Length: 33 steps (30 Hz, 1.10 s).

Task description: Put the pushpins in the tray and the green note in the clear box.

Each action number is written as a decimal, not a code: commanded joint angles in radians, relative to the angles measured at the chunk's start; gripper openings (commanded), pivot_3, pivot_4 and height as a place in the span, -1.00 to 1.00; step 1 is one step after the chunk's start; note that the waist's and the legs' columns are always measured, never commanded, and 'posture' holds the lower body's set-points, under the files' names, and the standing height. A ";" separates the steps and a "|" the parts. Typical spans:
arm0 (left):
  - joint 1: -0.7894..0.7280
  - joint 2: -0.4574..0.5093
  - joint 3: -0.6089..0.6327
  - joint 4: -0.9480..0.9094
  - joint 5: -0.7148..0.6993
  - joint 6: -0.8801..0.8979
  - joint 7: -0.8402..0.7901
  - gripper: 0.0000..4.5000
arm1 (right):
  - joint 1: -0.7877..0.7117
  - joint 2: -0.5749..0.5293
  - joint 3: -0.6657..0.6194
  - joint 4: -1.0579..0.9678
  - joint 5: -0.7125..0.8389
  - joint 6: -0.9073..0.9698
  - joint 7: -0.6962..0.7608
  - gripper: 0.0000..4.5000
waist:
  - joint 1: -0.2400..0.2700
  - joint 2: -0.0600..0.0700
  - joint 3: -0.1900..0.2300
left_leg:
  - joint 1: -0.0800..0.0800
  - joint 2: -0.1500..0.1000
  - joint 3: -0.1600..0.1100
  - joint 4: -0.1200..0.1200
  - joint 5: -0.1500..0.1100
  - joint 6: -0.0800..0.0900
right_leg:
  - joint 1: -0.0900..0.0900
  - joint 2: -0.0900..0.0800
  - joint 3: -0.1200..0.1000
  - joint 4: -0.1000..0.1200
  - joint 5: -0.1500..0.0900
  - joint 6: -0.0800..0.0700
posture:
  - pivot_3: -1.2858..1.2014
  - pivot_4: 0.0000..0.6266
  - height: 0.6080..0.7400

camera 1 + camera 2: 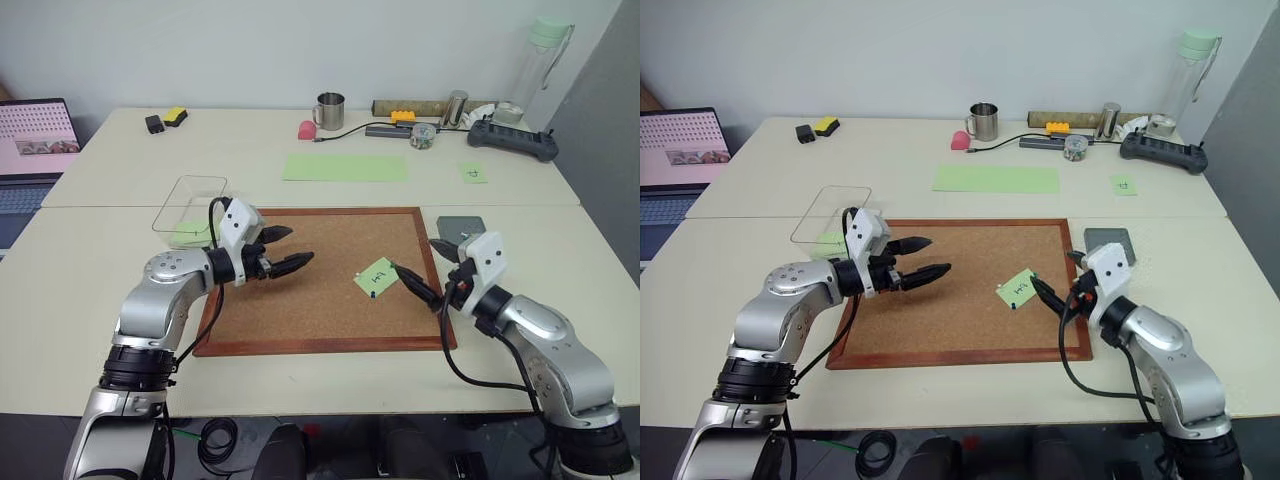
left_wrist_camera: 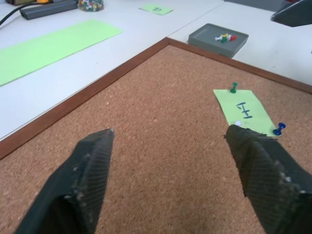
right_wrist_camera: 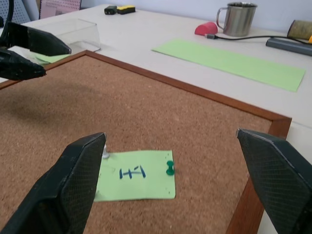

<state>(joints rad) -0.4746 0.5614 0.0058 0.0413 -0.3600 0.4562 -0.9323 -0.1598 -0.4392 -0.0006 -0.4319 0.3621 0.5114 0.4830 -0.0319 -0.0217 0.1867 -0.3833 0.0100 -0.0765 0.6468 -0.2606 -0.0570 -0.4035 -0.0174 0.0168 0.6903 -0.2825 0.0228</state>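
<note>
The green note (image 1: pixel 377 277) lies pinned on the cork board (image 1: pixel 300 310) — just left of the right gripper (image 1: pixel 425 268), the nearer one. Both it and the left gripper (image 1: pixel 285 248) gape wide, empty.

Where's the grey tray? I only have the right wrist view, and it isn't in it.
Observer: The small dark grey square tray sits on the table, just past the far right corner of the brown cork board.
Operator: Anything in it?
Observer: A few loose pushpins: white, yellow, green, red.
Operator: Pins left on the note? I see green and white.
Observer: Also a blue pushpin, at a corner of the light green square sticky note.
</note>
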 commanded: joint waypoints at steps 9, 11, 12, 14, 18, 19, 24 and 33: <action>0.020 -0.029 -0.044 -0.048 0.002 -0.040 -0.008 -0.39 | -0.085 0.056 0.055 0.110 -0.047 -0.058 0.007 1.00 | 0.000 0.000 0.000 | 0.000 0.000 0.000 0.000 0.000 0.000 | 0.000 0.000 0.000 0.000 0.000 0.000 | 0.03 -0.52 1.00; 0.030 -0.036 -0.058 -0.044 0.009 -0.048 -0.005 -0.54 | -0.094 0.065 0.060 0.128 -0.051 -0.061 0.008 1.00 | 0.000 0.000 0.000 | 0.000 0.000 0.000 0.000 0.000 0.000 | 0.000 0.000 0.000 0.000 0.000 0.000 | 0.03 -0.52 1.00; 0.034 -0.044 -0.063 -0.037 0.012 -0.054 -0.001 -0.60 | -0.098 0.071 0.065 0.144 -0.058 -0.067 0.008 1.00 | 0.000 0.000 0.000 | 0.000 0.000 0.000 0.000 0.000 0.000 | 0.000 0.000 0.000 0.000 0.000 0.000 | 0.03 -0.52 1.00; 0.042 -0.058 -0.071 -0.021 0.021 -0.069 0.006 -0.80 | -0.104 0.081 0.070 0.173 -0.069 -0.078 0.007 1.00 | 0.000 0.000 0.000 | 0.000 0.000 0.000 0.000 0.000 0.000 | 0.000 0.000 0.000 0.000 0.000 0.000 | 0.03 -0.52 1.00; 0.044 -0.090 -0.090 0.016 0.040 -0.093 0.021 -0.97 | -0.120 0.107 0.071 0.227 -0.083 -0.098 -0.001 1.00 | 0.000 0.000 0.000 | 0.000 0.000 0.000 0.000 0.000 0.000 | 0.000 0.000 0.000 0.001 0.000 0.000 | 0.03 -0.52 1.00; 0.044 -0.099 -0.095 0.027 0.047 -0.102 0.022 -0.97 | -0.127 0.115 0.069 0.241 -0.085 -0.103 -0.005 1.00 | 0.000 0.000 0.000 | 0.000 0.000 0.000 0.000 0.000 0.000 | 0.000 0.000 0.000 0.001 0.000 0.000 | 0.03 -0.52 1.00; 0.054 -0.119 -0.143 0.093 0.105 -0.151 0.021 -0.97 | -0.163 0.141 0.068 0.303 -0.107 -0.131 -0.015 1.00 | 0.000 0.000 0.000 | 0.000 0.000 0.001 0.000 0.000 0.000 | 0.000 0.000 0.001 0.001 0.000 0.000 | 0.03 -0.52 1.00; 0.077 -0.121 -0.216 0.168 0.207 -0.157 0.060 -0.97 | -0.166 0.164 0.092 0.361 -0.147 -0.159 -0.010 1.00 | 0.000 0.001 -0.002 | 0.003 -0.001 0.000 0.000 0.000 0.000 | 0.002 -0.001 0.001 0.003 0.000 0.000 | 0.03 -0.52 1.00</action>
<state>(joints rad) -0.4212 0.4350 -0.1829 0.1692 -0.1884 0.2819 -0.8757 -0.3207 -0.2794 0.0894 -0.0601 0.2189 0.3780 0.4730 -0.0318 -0.0207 0.1850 -0.3787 0.0093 -0.0761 0.6473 -0.2605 -0.0569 -0.4002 -0.0181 0.0174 0.6930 -0.2822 0.0223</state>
